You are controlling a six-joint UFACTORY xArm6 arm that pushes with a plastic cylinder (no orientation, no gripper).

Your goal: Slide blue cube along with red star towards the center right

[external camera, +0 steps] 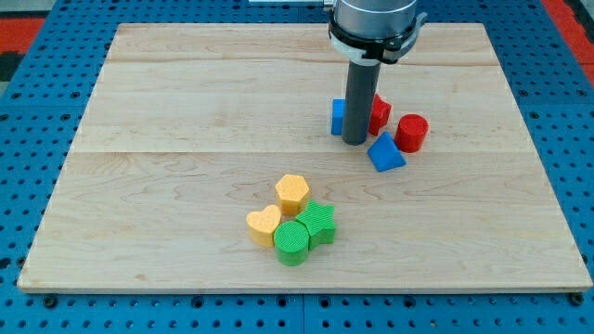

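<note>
The blue cube [338, 117] sits right of the board's middle, partly hidden behind my rod. The red star [379, 113] lies just to the view's right of the rod, also partly hidden. My tip [355, 141] stands on the board right in front of and between these two blocks, close to or touching them. A red cylinder [411, 132] lies to the right of the star. A blue triangular block [385, 152] lies just below and right of the tip.
A cluster lies lower in the middle of the wooden board [186, 167]: a yellow hexagon [291, 193], a yellow heart [264, 225], a green star [319, 223] and a green cylinder [291, 242]. Blue pegboard surrounds the board.
</note>
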